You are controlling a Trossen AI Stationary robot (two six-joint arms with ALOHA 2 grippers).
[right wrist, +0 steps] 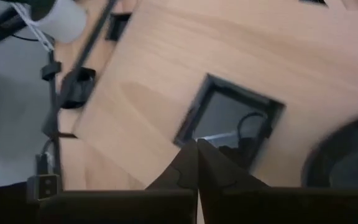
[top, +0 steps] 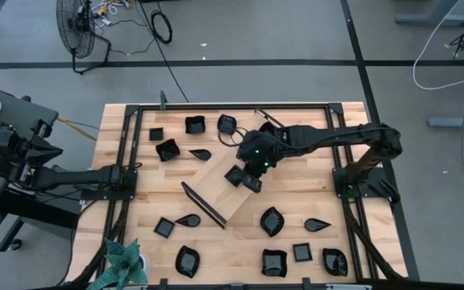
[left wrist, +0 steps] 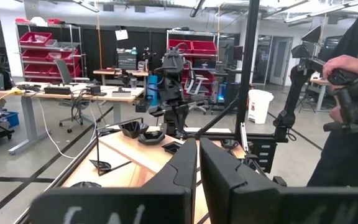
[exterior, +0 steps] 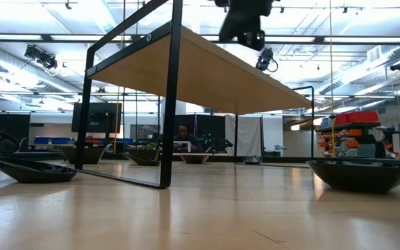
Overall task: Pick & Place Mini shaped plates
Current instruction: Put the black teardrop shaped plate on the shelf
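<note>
Dark right gripper (right wrist: 197,163) fingers, pressed together, hover over a square mini plate (right wrist: 229,121) on the wooden tray (top: 216,187), seemingly not gripping it; left gripper (left wrist: 197,163) waits nearly closed, empty, at the table's left edge.

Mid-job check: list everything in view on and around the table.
mini shaped plates: about fourteen, glossy black, five above the tray in the high view, eight below, one square plate on it
tray: one, light wood with black ends, table centre, diagonal
table: one, light wood, black frame
leafy thing: one, teal, table corner by left arm
fan: one, black, on the floor
person: one, dark top, beyond the table
left pincer: shut, waiting at the table's left side
right pincer: shut, over the tray by the square plate
</note>
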